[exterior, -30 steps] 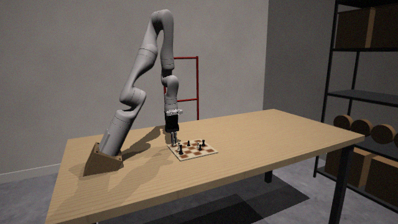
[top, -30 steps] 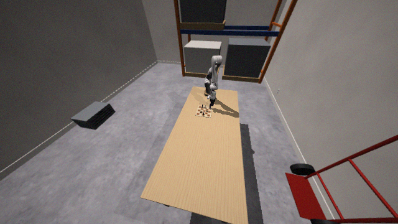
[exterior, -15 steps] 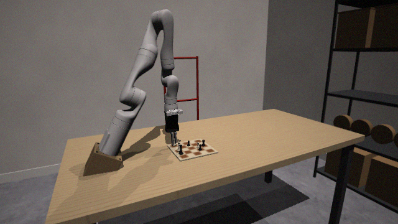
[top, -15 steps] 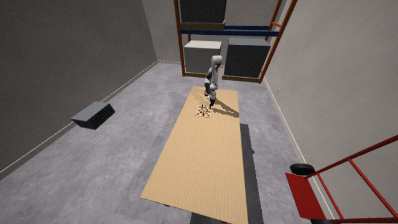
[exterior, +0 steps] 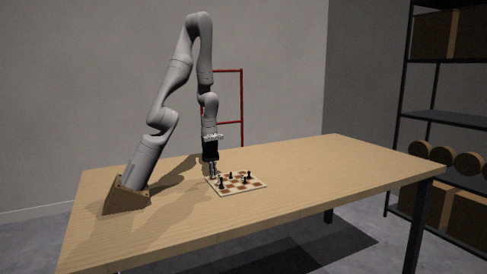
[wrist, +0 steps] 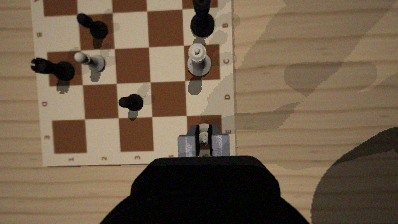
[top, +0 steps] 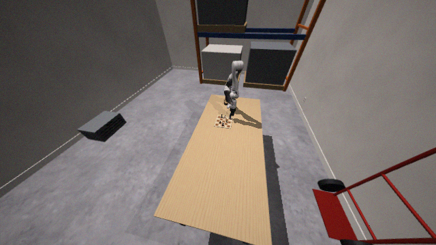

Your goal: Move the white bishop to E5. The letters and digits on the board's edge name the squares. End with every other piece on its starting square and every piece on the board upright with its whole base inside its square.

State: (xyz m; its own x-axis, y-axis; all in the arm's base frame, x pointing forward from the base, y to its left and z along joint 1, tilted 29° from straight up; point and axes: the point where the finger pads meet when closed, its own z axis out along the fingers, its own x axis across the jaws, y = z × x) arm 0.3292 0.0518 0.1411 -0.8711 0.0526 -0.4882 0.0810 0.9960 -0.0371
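Note:
My gripper is shut on the white bishop. It holds the bishop low over the brown corner square in row E, at the near right corner of the small chessboard in the wrist view. I cannot tell whether the bishop's base touches the board. A taller white piece stands two squares further up the same column, and a black piece stands beyond it. A small white piece and three more black pieces stand to the left.
The board lies on a long wooden table close to the arm's base. Storage racks with boxes and a red hand truck stand around the table.

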